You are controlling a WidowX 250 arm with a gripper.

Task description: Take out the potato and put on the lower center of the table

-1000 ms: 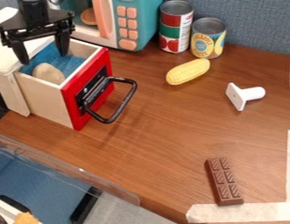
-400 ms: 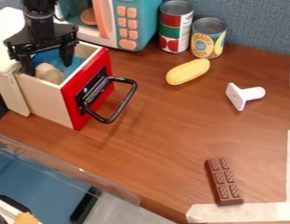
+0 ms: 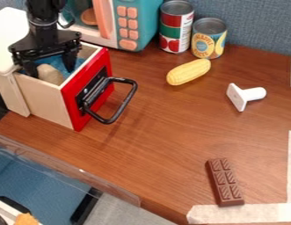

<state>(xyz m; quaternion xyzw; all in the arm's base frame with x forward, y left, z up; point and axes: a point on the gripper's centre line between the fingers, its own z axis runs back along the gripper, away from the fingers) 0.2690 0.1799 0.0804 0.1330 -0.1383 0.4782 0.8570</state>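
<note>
"In the camera view, where's the potato (image 3: 52, 76)?"

"Far left, in the open drawer (image 3: 45, 100), the one with the red front (image 3: 85, 92) and black handle (image 3: 131, 95). The gripper (image 3: 52, 72) hangs over it and covers some of the potato. The drawer's near side wall hides its underside."

"And the fingers (image 3: 69, 63)?"

"Apart, with the potato between them. I can't tell whether either one touches it. The arm (image 3: 41, 19) is cut off by the far edge."

"What's the blue stuff beside the potato?"

"Some kind of lining (image 3: 67, 66), I think, mostly hidden by the gripper."

"Anything else cut off?"

"The toy microwave (image 3: 138, 24), just beyond the drawer. There's a round brown thing (image 3: 89, 16) behind its door, hard to make out. Right of it stand two cans (image 3: 176, 28) (image 3: 208, 39), and the corn (image 3: 188, 71) lies just nearer."

"Over on the right?"

"A white piece with a stem (image 3: 248, 94), on its side on the counter (image 3: 162, 127). Nearer, a chocolate bar (image 3: 225, 182) by the tape (image 3: 241, 213), which runs out at the edge."

"And near left?"

"A clear panel (image 3: 71, 172), and a yellowish bit (image 3: 25, 219) cut off at the bottom. I can't tell what that is."
</note>
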